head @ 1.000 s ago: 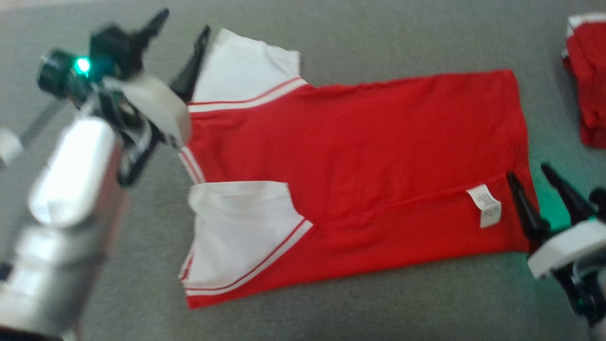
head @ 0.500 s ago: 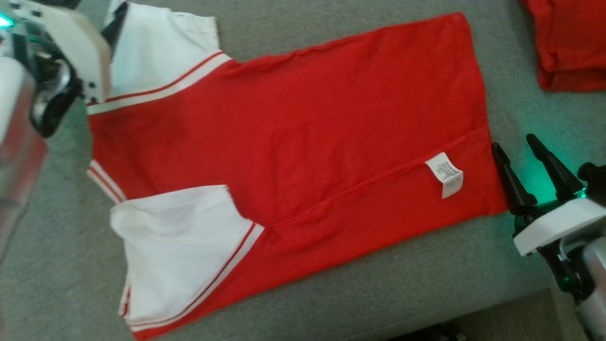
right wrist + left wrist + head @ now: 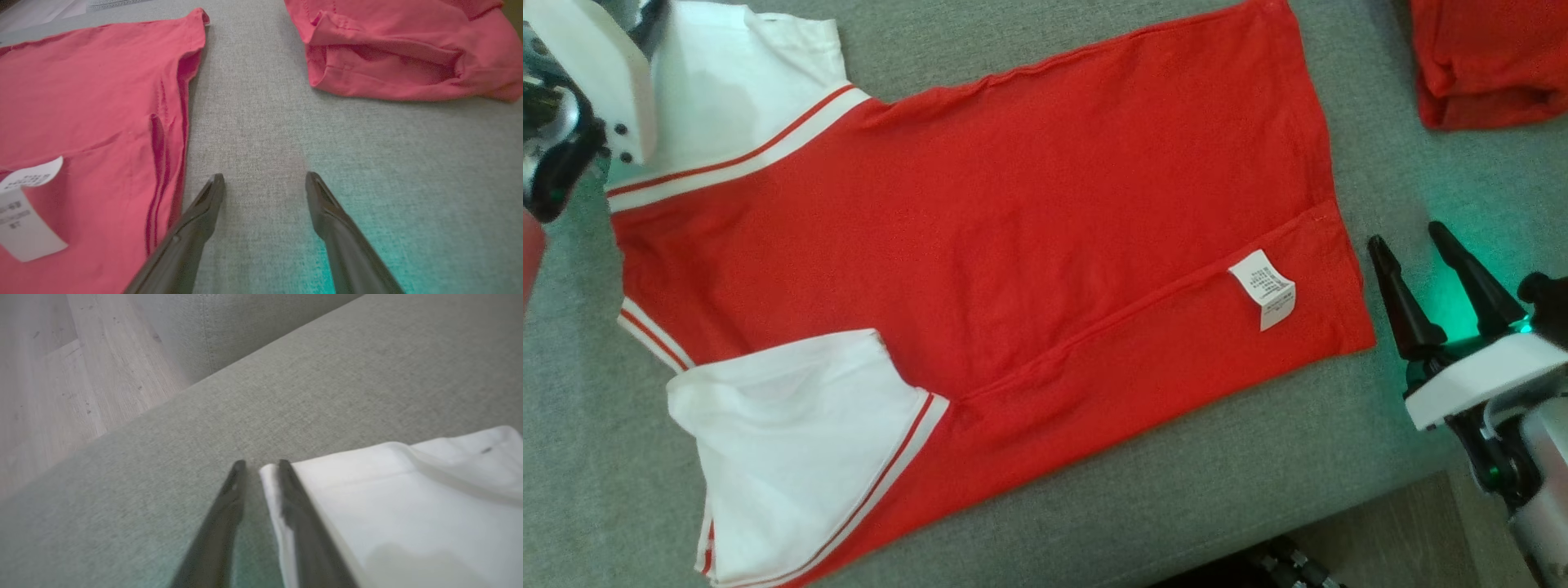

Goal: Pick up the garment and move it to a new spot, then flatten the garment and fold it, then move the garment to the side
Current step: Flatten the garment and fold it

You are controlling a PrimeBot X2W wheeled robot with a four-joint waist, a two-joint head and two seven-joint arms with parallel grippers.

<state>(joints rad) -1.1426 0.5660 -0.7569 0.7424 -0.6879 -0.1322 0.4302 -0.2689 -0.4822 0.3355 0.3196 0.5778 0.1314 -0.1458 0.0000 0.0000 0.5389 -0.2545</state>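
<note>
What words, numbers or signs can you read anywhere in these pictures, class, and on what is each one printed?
White care label sewn on the red garment: several lines of dark print, too small in the head view and too blurred in the right wrist view to read.
Second red garment and grey cushion: no text on either.

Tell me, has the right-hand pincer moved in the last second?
Yes. The right pincer drew rightward off the red-and-white fabric shirt: its finger overlapped the hem before; grey cushion now shows between.
</note>
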